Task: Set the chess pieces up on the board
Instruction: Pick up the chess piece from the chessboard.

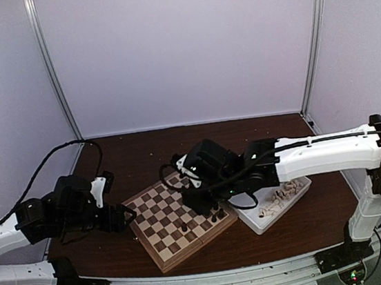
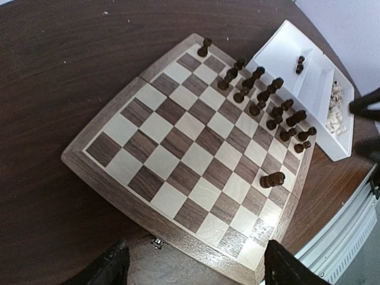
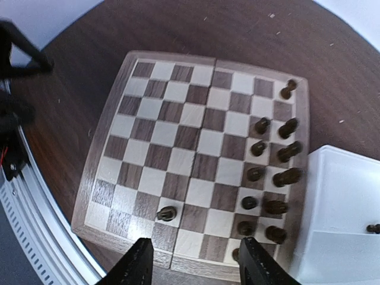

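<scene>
The board lies on the dark table, also in the overhead view and the right wrist view. Dark chess pieces stand in two rows along its tray-side edge. One dark piece stands alone near the front edge, another on a far corner. My right gripper hovers open above the front edge beside the lone piece, nothing between its fingers. My left gripper is open and holds nothing, just off the board's left corner.
A white three-compartment tray sits right of the board, holding cream pieces and a couple of dark ones. A small metal clasp shows on the board's edge. The frame rail runs along the front.
</scene>
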`<state>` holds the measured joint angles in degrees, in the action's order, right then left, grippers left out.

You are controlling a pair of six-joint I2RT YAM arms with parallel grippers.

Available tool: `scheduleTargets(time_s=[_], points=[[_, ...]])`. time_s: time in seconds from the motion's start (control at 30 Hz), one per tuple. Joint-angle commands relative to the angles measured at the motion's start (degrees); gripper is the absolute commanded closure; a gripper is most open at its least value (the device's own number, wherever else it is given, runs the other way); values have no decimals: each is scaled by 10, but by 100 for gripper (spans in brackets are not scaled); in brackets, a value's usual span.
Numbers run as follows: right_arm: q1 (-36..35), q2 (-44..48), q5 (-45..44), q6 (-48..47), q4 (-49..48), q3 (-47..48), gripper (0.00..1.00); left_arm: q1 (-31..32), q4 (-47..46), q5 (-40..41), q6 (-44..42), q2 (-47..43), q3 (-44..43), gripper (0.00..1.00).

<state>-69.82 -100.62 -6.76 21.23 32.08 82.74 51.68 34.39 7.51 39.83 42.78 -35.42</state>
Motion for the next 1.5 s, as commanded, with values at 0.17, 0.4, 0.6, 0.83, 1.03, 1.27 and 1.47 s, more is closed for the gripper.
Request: scheduleTargets(time_s=[0.17,0.4,0.6,0.83,1.03,1.27,1.47], points=[[116,174,-84,-22,-82,-150,47,37,-27,-89,5,186,-94,23],[197,269,-111,-44,-143,-284,48,88,-27,-65,20,283,-160,25],[223,325,-132,-68,-211,-388,48,123,-2,-35,20,362,-225,31],[231,368,-154,-77,-275,-464,48,138,20,-13,17,442,-284,43],[232,397,-165,-90,-283,-489,47,141,40,-10,19,493,-311,47],[234,419,-164,-97,-284,-502,47,141,40,-14,21,518,-318,50],[235,418,-159,-99,-286,-500,47,140,40,-17,17,540,-328,59]])
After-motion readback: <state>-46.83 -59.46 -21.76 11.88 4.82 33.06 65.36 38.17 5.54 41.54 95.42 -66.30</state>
